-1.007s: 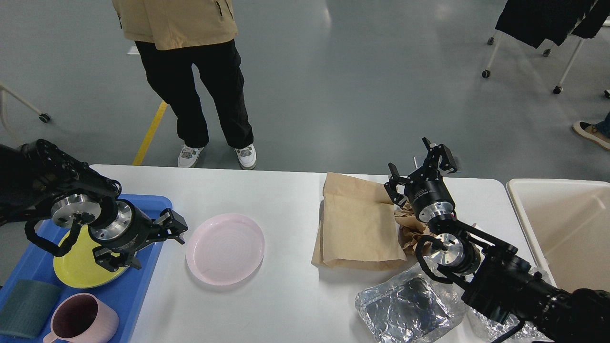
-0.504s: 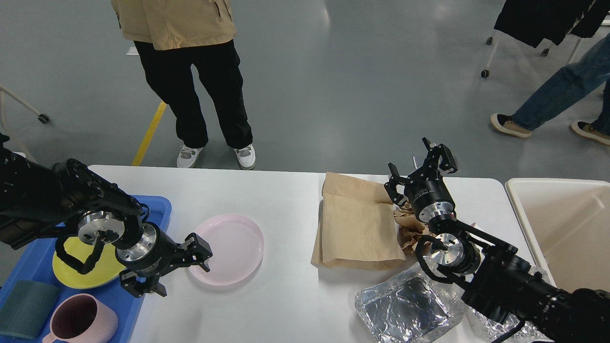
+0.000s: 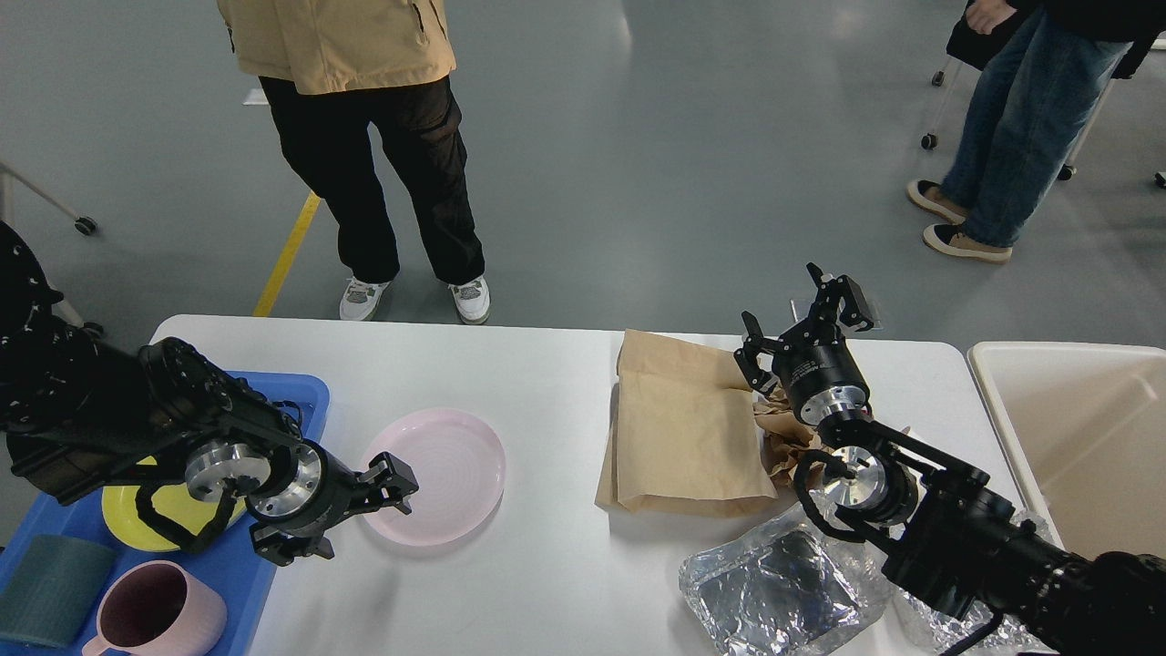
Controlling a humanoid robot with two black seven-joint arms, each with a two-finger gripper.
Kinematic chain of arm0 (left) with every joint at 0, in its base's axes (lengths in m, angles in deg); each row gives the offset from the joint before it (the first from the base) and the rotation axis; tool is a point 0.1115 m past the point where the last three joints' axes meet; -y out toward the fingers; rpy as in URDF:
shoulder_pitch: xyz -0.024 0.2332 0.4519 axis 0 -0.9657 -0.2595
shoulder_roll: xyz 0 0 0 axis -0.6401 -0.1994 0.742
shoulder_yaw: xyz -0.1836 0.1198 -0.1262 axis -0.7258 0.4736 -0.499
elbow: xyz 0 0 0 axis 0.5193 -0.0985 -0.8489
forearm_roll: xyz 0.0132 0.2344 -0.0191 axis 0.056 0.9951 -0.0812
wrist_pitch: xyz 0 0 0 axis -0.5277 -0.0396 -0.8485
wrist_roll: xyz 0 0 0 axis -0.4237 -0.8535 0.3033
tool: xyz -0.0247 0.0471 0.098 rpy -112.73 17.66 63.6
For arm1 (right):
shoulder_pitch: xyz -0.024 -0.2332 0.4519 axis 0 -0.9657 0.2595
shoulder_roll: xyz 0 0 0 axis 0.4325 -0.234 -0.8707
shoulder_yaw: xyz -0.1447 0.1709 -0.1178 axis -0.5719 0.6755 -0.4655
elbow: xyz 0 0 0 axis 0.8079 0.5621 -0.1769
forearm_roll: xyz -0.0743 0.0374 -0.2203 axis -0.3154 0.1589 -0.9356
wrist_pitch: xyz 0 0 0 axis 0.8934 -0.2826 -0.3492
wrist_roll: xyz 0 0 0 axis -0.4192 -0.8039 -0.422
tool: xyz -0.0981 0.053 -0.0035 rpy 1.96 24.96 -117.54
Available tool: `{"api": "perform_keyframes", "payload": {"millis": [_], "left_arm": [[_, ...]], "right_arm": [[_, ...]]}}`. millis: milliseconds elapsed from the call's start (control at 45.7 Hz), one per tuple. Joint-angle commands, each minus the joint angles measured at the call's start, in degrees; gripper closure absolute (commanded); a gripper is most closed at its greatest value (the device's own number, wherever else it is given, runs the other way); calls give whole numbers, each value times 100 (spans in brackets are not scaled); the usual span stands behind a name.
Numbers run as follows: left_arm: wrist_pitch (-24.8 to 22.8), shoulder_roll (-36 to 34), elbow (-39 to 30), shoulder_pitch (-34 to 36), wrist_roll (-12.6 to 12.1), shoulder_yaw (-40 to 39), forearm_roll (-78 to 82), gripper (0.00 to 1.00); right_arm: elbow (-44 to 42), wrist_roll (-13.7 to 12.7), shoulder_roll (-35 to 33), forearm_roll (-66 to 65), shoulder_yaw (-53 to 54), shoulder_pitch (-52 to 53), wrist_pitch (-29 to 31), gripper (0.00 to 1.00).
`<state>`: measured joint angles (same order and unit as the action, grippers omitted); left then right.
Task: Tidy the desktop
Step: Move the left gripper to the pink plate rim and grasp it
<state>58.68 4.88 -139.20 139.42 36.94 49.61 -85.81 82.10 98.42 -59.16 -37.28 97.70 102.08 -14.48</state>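
Pink plate point(image 3: 432, 476) on the desktop point(image 3: 547, 583) lies lower than the left claw point(image 3: 353, 512) (fingers spread, empty); right claw point(image 3: 803, 319) gapes empty.

Arms: black housings, looped black cables.
Wrists: polished silver discs, screwed.
Left gripper point(image 3: 351, 510): black, two-fingered.
Right gripper point(image 3: 802, 314): black, two-fingered.

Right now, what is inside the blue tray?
The blue tray holds a yellow plate, a pink mug and a folded green cloth. My left arm covers the tray's middle, so anything there is hidden.
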Motion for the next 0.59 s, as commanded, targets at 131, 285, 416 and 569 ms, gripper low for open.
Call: {"api": "perform_keyframes", "payload": {"millis": [131,285,416,569], "left_arm": [[1484,2,14,-686,9,-425,-64,4],[1573,2,93,-836,1,-680,-72,4],[1600,2,242,-897,9,-777,-99,4],[1591,11,321,-976,9,-812,-257,13]], "right_arm": [[-1,2,0,0,0,0,1,0],[-1,2,0,0,0,0,9,0],[-1,-7,0,0,0,0,1,0],[-1,2,0,0,0,0,1,0]]}}
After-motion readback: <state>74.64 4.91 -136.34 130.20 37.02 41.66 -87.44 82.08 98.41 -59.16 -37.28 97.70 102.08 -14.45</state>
